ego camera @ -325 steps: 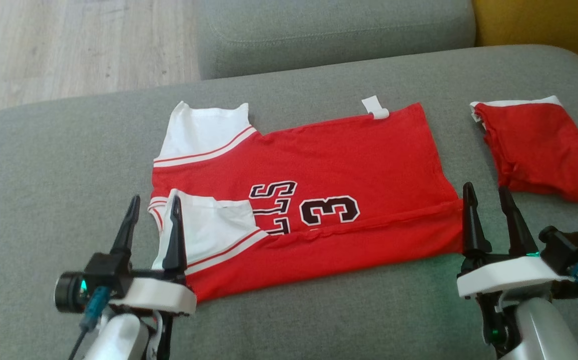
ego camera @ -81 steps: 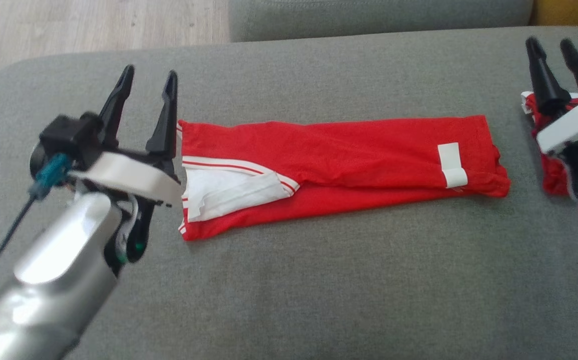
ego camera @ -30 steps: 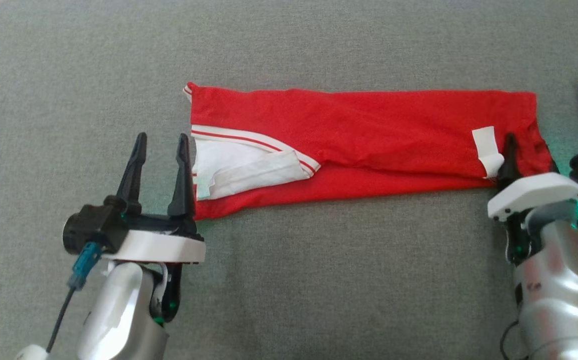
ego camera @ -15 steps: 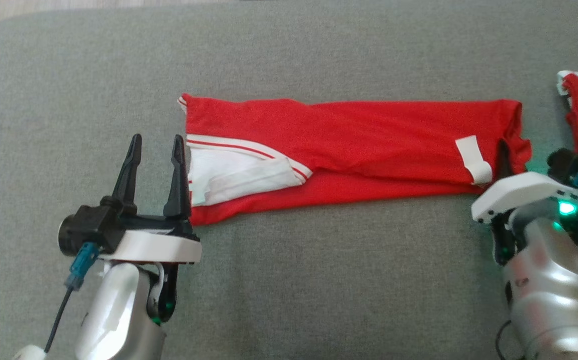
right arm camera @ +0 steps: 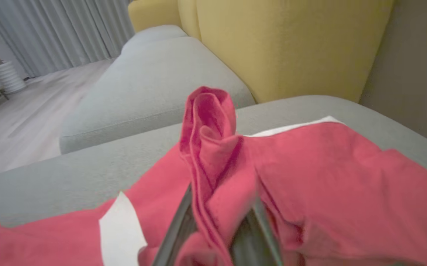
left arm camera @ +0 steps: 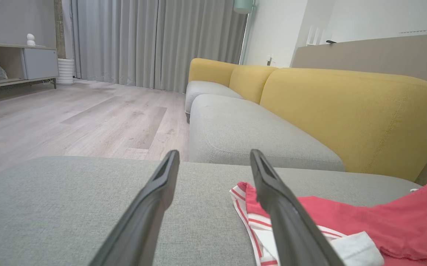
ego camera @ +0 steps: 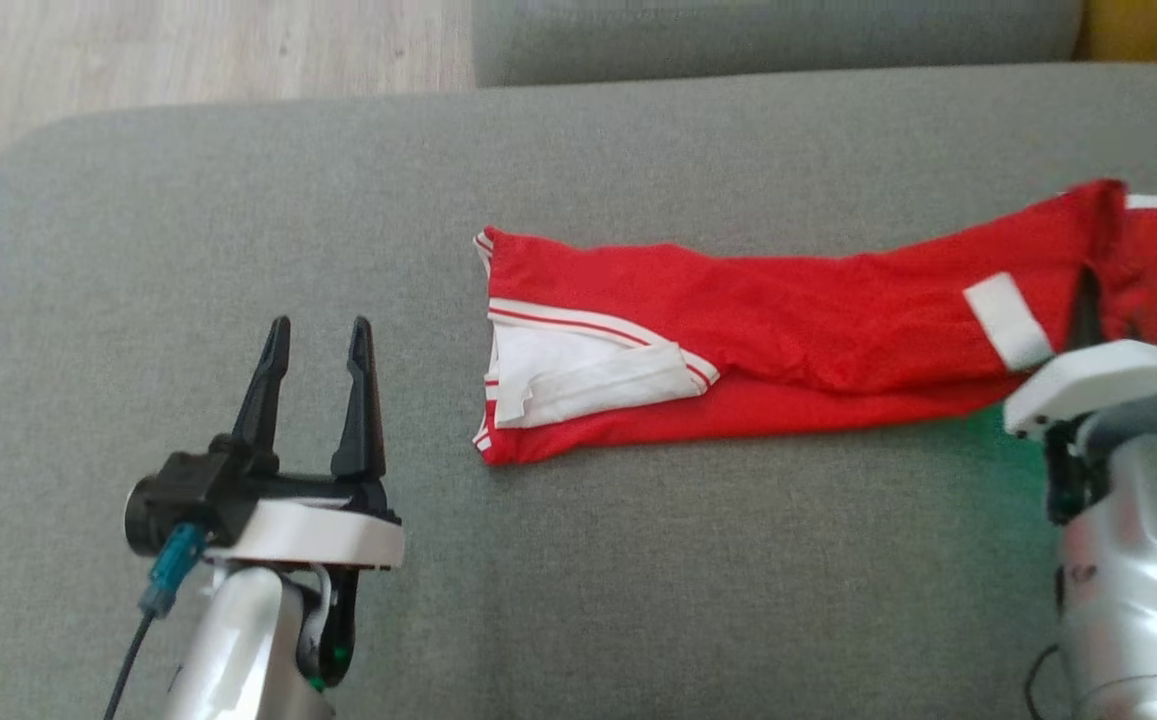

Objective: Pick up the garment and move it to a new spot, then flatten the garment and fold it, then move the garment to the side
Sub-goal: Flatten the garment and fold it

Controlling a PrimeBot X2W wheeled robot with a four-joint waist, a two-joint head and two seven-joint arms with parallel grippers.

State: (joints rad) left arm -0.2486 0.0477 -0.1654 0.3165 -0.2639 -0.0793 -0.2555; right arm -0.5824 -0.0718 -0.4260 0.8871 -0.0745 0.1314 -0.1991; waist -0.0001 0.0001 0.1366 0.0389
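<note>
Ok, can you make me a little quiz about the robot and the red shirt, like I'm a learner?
1. True or false: the right jaws are shut on one end of the red jersey.
2. What does the jersey lie on? A) a wooden floor B) a grey cushion C) a yellow blanket
3. Fill the gap: the left jaws stand ____, apart from the jersey and holding nothing.
Key: 1 true; 2 B; 3 open.
</note>
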